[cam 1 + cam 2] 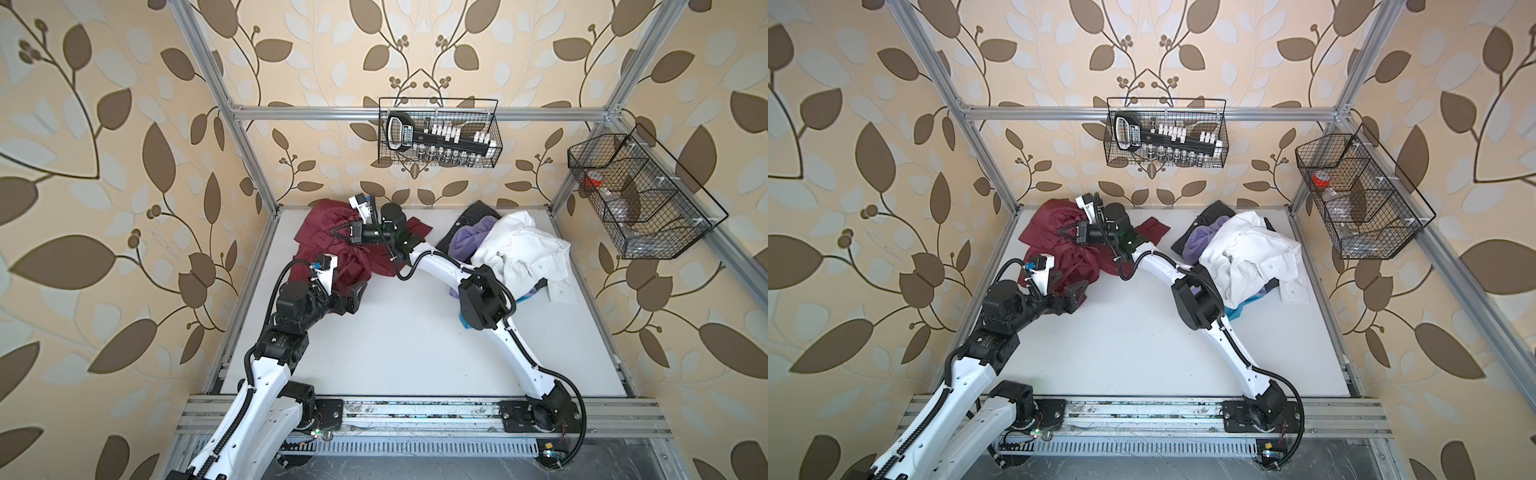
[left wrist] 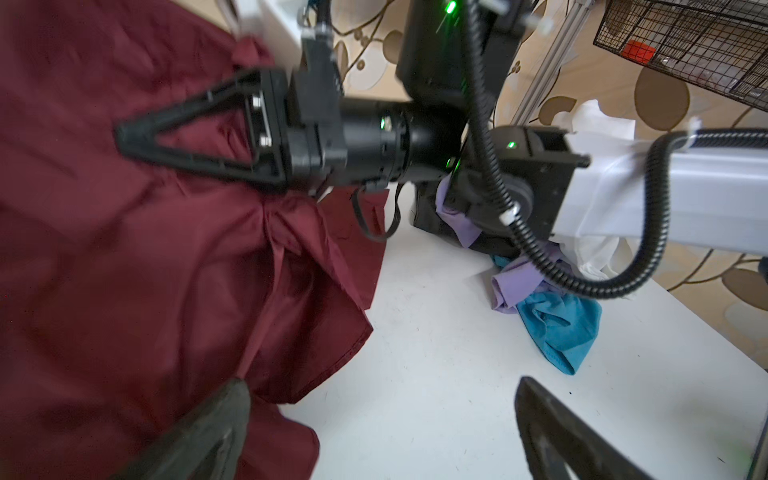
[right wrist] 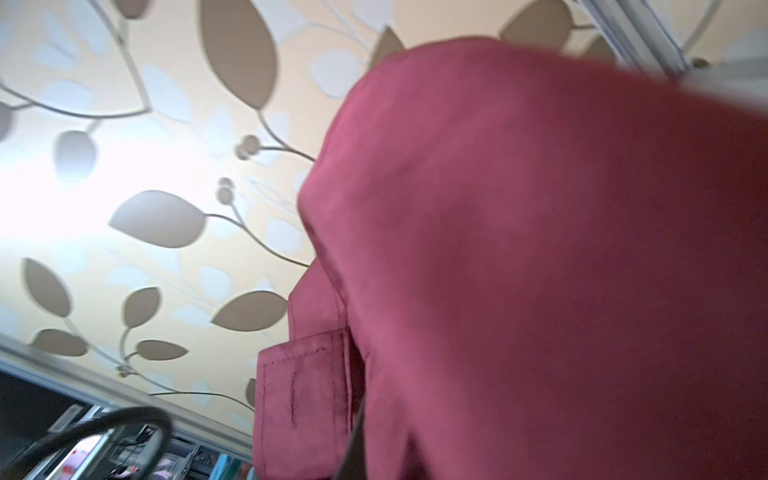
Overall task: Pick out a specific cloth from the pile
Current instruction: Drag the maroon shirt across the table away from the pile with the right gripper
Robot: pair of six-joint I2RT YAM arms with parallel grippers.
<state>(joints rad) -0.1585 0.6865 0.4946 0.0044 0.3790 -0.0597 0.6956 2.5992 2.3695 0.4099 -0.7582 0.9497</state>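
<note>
Cloth (image 1: pixel 320 237), maroon, sits bunched at back-left of tabletop (image 1: pixel 395 353). My L end effector (image 1: pixel 355 297) hangs wide open at its front edge; my R end effector (image 1: pixel 336 230) reaches across, pinched shut on cloth. Back-right, well apart: pile (image 1: pixel 469 243) w/ white garment (image 1: pixel 523 249) on top.

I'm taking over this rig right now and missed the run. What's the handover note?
Right hand: shut, apparently pinching the maroon cloth, which lies at the far left of the table.
Left hand: open and empty, at the cloth's near edge.
Pile: far right, white garment on top, apart from the maroon cloth.
Done: the cloth is out of the pile.
Left: probably just release it and pull both arms back.
</note>
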